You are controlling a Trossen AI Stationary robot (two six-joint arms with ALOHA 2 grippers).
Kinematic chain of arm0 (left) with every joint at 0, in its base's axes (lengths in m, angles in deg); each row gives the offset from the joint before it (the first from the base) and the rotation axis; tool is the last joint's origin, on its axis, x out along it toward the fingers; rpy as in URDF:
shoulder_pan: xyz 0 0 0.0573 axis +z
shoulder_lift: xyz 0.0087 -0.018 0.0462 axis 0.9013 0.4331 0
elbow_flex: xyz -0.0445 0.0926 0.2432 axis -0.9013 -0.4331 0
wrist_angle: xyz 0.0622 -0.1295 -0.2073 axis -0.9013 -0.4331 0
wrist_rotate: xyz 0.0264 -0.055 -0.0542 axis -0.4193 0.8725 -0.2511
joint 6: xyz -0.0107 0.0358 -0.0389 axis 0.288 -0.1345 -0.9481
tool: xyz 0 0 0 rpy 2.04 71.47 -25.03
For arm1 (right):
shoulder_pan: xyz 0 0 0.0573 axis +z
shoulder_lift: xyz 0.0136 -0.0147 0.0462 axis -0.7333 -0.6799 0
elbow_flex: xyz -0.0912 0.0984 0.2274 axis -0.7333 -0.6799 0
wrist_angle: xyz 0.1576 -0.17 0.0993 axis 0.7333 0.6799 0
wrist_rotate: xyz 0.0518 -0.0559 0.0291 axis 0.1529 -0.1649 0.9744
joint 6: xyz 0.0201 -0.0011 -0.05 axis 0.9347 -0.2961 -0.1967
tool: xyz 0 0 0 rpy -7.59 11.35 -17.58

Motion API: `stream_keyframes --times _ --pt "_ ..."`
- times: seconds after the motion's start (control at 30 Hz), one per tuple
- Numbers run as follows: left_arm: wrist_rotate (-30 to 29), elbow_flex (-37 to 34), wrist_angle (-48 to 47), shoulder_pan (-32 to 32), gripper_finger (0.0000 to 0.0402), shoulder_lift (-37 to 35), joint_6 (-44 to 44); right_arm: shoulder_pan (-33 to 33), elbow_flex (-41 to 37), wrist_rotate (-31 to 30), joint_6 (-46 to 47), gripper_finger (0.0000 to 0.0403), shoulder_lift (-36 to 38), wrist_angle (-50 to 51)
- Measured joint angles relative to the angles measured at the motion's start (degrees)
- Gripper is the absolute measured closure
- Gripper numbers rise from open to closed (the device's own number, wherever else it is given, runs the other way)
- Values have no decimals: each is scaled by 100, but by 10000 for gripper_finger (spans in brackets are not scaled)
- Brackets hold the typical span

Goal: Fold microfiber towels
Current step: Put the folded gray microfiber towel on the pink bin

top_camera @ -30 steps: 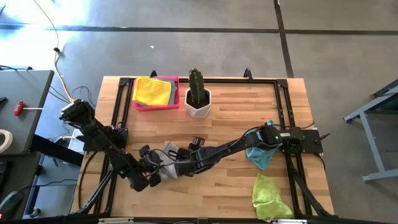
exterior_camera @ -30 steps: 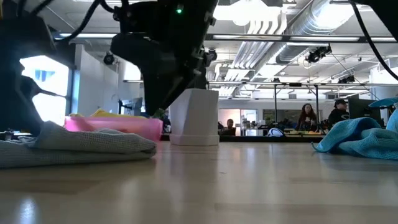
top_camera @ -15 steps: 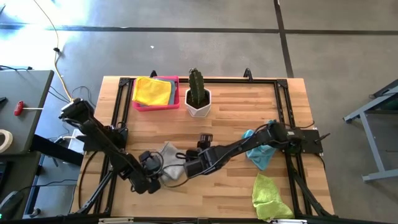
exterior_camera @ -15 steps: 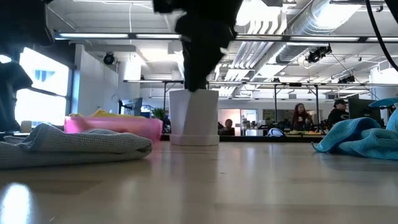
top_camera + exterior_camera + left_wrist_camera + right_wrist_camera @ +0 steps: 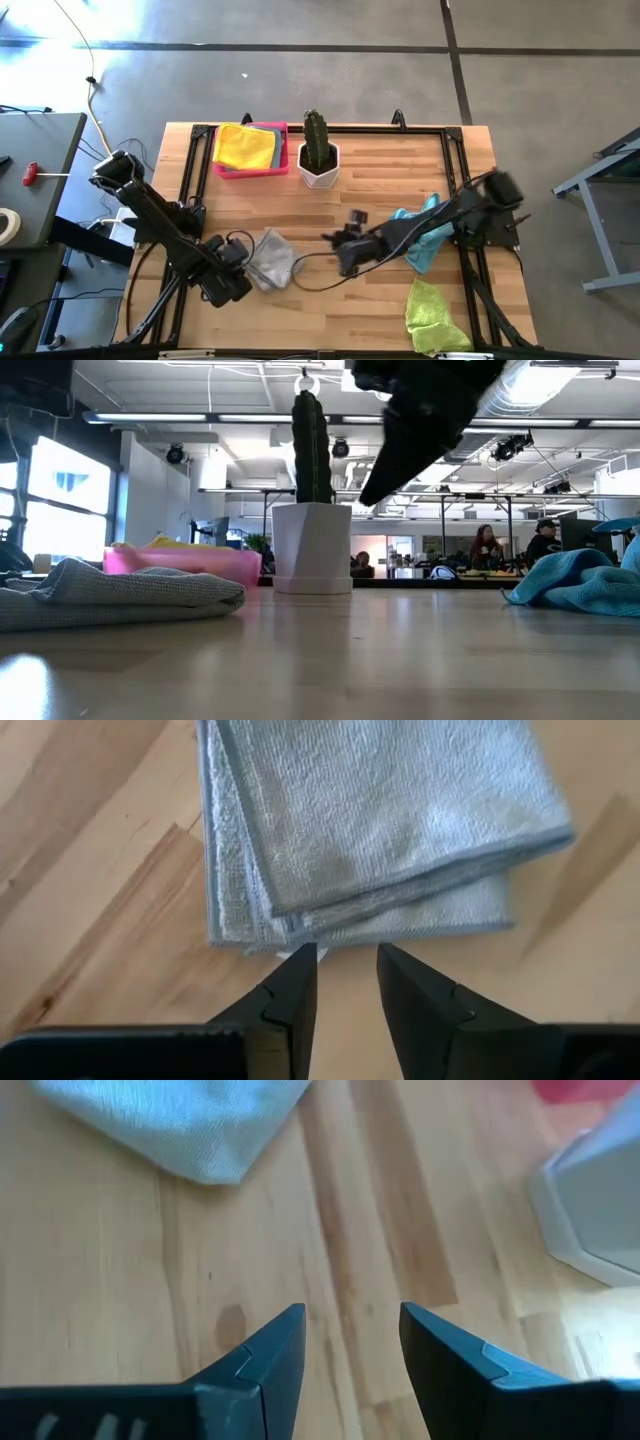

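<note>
- From above, we see the grey towel (image 5: 270,257) lying folded on the wooden table (image 5: 380,170), toward its left front. The left gripper (image 5: 237,272) sits just beside the towel's left edge; the right gripper (image 5: 340,252) hangs over bare wood to the towel's right, apart from it. A light blue towel (image 5: 418,240) lies crumpled under the right arm, a lime green towel (image 5: 432,310) lies near the front right corner, and a yellow towel (image 5: 246,146) rests in the pink tray (image 5: 222,171) at the back, next to a potted cactus (image 5: 317,150).
- At table height, we see the grey towel (image 5: 110,595) flat at the left, the pink tray (image 5: 185,564) and the white cactus pot (image 5: 312,547) behind it, and the blue towel (image 5: 580,582) heaped at the right. A dark arm crosses overhead.
- Through the left wrist camera, we see the fingers (image 5: 292,990) slightly parted and holding nothing, their tips just at the edge of the folded grey towel (image 5: 380,830).
- Through the right wrist camera, we see the fingers (image 5: 272,1350) parted and empty above bare wood, with a corner of the grey towel (image 5: 190,1125) ahead and the white pot (image 5: 600,1200) to one side.
</note>
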State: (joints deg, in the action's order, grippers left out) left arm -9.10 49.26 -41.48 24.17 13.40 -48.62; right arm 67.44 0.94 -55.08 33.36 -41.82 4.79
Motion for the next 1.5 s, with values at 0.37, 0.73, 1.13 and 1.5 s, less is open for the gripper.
stream_keyframes --times 0.37,0.73,1.13,1.5 --pt "63 2 218 373 305 -307 55 -287 -3749 709 -588 247 3126 -3917" --pt "191 2 443 974 298 -295 747 -1036 -5732 1021 -938 247 5620 -5341" --pt "363 2 442 1717 266 -295 1939 -1310 -6412 985 -1344 247 6694 -5434" --pt "1290 2 313 2232 263 -293 2662 -1325 -6511 524 116 247 6779 -4177"
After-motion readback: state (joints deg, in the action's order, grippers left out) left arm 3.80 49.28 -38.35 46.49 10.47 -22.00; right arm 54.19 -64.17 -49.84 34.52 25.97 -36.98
